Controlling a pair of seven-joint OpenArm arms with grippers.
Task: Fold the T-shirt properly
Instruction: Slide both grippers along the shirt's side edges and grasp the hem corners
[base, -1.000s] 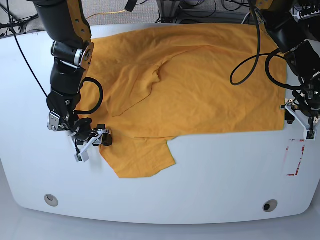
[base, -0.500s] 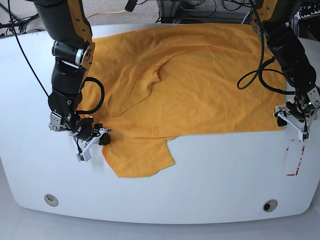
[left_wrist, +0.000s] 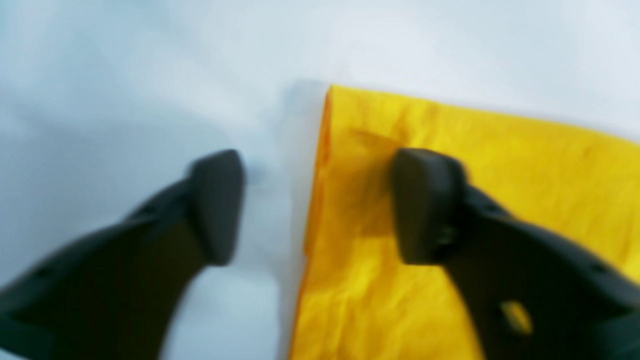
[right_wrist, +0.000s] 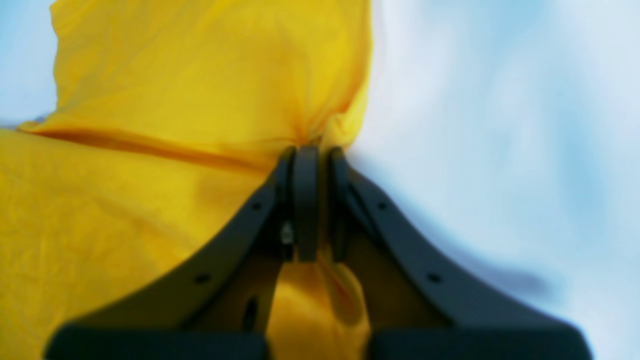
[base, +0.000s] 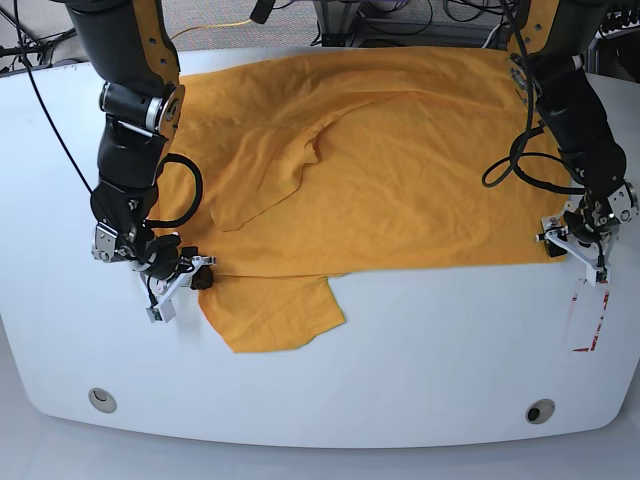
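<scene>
The orange-yellow T-shirt (base: 400, 160) lies spread on the white table (base: 430, 350), with one sleeve (base: 275, 315) sticking out toward the front edge. No lettering shows. My right gripper (base: 199, 280) is at the sleeve's left edge. In the right wrist view it (right_wrist: 307, 160) is shut on a pinched fold of the shirt (right_wrist: 200, 75). My left gripper (base: 571, 244) is at the shirt's lower right corner. In the left wrist view it (left_wrist: 320, 200) is open and straddles the shirt's edge: one finger (left_wrist: 430, 205) is over the cloth (left_wrist: 525, 170), the other over bare table.
A red-and-white marker (base: 590, 315) lies on the table just in front of my left gripper. Two round holes (base: 101, 400) (base: 540, 411) sit near the front edge. Cables (base: 520, 150) hang from both arms over the shirt.
My left gripper has come down at the shirt's lower right corner. My right gripper has closed on the sleeve edge.
</scene>
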